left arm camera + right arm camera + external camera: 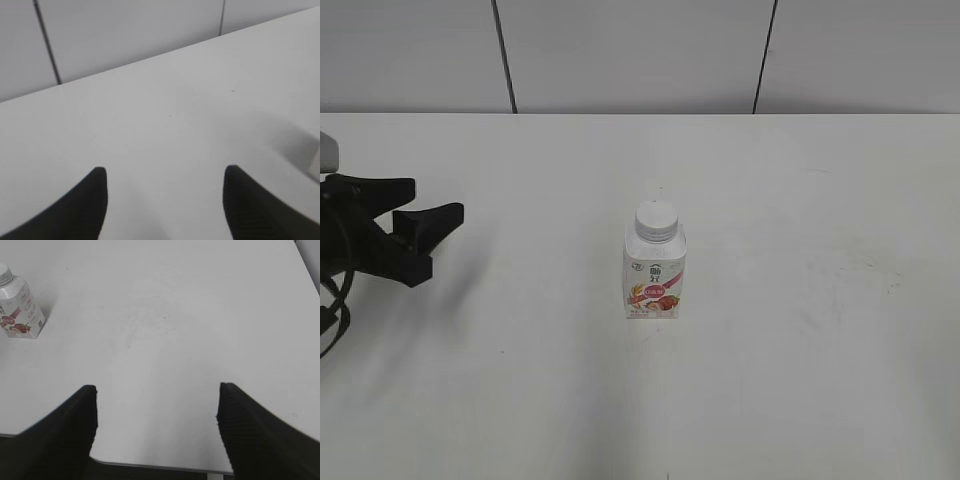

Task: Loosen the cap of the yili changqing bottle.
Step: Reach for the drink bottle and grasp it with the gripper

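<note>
Nothing begun: yili changqing bottle point(655, 270) upright mid-table, cap point(656, 219) seated on its neck, untouched; my left gripper point(432, 232) spread empty at far left, my right gripper point(156, 412) spread empty, well off; holding and twisting remain.

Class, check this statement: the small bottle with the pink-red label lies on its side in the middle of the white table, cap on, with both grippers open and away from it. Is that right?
Not quite. The bottle stands upright, as the exterior view shows. The rest holds: its cap is on, it sits mid-table, and the left gripper and right gripper are open and away from it.
</note>
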Robot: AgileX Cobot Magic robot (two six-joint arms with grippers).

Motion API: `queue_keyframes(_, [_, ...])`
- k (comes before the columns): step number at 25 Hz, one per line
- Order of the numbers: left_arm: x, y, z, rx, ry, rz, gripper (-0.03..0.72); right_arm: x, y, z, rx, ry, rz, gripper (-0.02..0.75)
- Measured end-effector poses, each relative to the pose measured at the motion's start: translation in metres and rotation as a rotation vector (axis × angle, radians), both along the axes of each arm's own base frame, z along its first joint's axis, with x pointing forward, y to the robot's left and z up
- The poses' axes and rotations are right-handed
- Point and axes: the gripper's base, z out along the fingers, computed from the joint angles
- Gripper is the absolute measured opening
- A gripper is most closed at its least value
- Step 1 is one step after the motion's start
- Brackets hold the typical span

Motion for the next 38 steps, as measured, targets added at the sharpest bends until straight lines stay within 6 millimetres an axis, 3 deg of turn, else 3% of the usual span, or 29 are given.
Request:
queue_keyframes(13, [0.022, -0.021, -0.022, 0.061, 0.072, -0.349, 0.450, 0.000, 0.000, 0.000, 0.000, 0.000, 0.000, 0.587])
queue_keyframes(18, [0.031, -0.030, -0.032, 0.034, 0.098, -0.465, 0.494, 0.000, 0.000, 0.000, 0.000, 0.000, 0.000, 0.587])
queue_keyframes(29, [0.045, -0.069, -0.029, 0.014, 0.060, -0.679, 0.536, 0.000, 0.000, 0.000, 0.000, 0.000, 0.000, 0.587])
queue_keyframes(38, [0.055, -0.090, -0.034, 0.009, 0.049, -0.741, 0.537, 0.000, 0.000, 0.000, 0.000, 0.000, 0.000, 0.587])
